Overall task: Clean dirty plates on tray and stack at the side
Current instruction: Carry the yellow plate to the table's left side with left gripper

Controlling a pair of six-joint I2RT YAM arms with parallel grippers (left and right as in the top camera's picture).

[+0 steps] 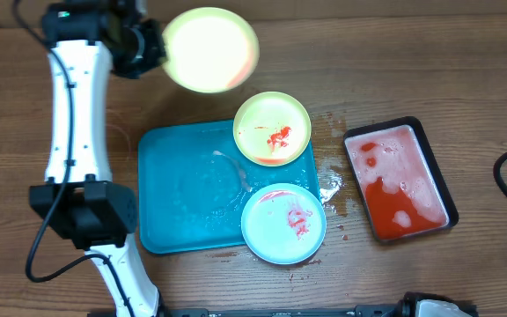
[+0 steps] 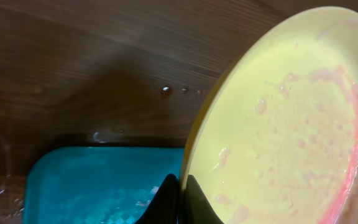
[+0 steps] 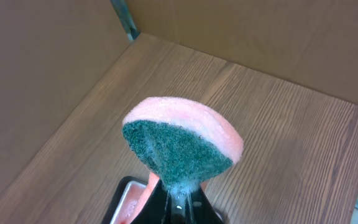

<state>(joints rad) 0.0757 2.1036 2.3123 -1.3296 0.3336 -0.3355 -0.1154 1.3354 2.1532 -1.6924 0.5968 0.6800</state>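
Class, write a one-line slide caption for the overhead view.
Left tool holds a yellow-green plate beyond the turquoise tray; two sauce-smeared plates rest on its right corners.

Glossy plastic plate point(image 1: 209, 48), matt wood-grain table point(image 1: 394, 62), rough sponge point(image 3: 179, 143), probably foam.

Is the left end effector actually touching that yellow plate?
Touching. In the left wrist view the left end effector is shut on the rim of the yellow plate, with no gap.
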